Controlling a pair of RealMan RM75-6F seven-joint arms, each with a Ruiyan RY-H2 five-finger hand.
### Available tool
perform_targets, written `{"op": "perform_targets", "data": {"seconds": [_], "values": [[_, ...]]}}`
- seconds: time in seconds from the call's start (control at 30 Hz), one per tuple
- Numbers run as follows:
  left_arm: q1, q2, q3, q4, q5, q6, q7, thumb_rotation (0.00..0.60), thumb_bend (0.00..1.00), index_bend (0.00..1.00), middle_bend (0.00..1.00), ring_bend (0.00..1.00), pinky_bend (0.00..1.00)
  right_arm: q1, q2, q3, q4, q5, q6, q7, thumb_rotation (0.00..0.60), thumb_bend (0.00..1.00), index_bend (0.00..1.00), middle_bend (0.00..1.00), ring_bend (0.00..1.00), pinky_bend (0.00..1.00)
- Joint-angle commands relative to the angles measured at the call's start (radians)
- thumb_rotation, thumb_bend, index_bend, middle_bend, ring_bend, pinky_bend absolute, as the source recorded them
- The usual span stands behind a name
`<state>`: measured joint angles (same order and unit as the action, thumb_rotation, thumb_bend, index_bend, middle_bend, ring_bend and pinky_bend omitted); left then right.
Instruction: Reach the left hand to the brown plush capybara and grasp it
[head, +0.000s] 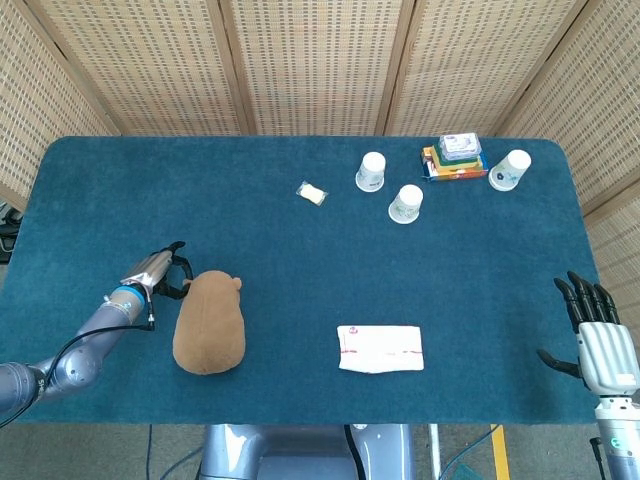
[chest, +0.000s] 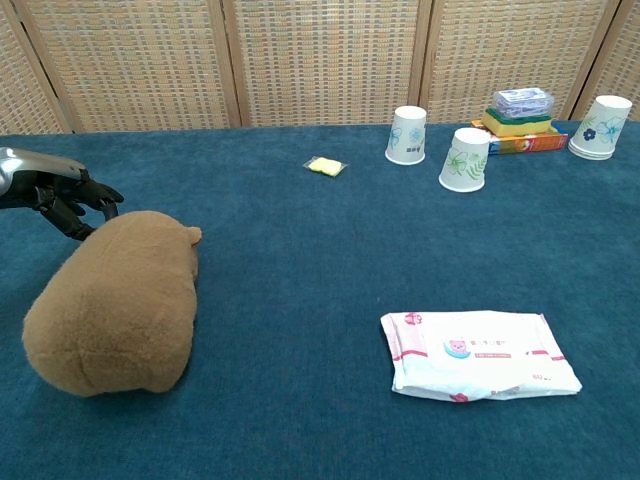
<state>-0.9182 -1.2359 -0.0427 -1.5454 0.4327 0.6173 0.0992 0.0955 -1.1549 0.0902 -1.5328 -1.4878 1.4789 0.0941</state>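
On the table (head: 300, 260) near its front-left, the brown plush capybara (head: 209, 323) is judged soft, light and squashy, best gripped across its rounded back, while the left hand (head: 163, 270), fingers curled and holding nothing, is seen at its head end.

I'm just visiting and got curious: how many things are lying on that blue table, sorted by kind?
Paper cups: 3
Plush capybara: 1
Pack of wipes: 1
Small yellow wrapped item: 1
Stack of colourful boxes with a clear pack on top: 1
Total: 7, counting the stack as one.
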Motion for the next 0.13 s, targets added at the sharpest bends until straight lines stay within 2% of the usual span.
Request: {"op": "perform_targets", "data": {"seconds": [0.03, 0.13], "values": [[-0.001, 0.004, 0.002, -0.002, 0.000, 0.000, 0.002, 0.600, 0.49, 0.58, 0.00, 0.00, 0.00, 0.000, 0.000, 0.000, 0.000, 0.002, -0.002, 0.000, 0.600, 0.11, 0.00, 0.00, 0.00, 0.00], [-0.003, 0.008, 0.005, -0.011, 0.001, 0.006, 0.006, 0.600, 0.49, 0.58, 0.00, 0.00, 0.00, 0.001, 0.002, -0.002, 0.000, 0.006, -0.010, 0.000, 0.600, 0.11, 0.00, 0.00, 0.00, 0.00]]}}
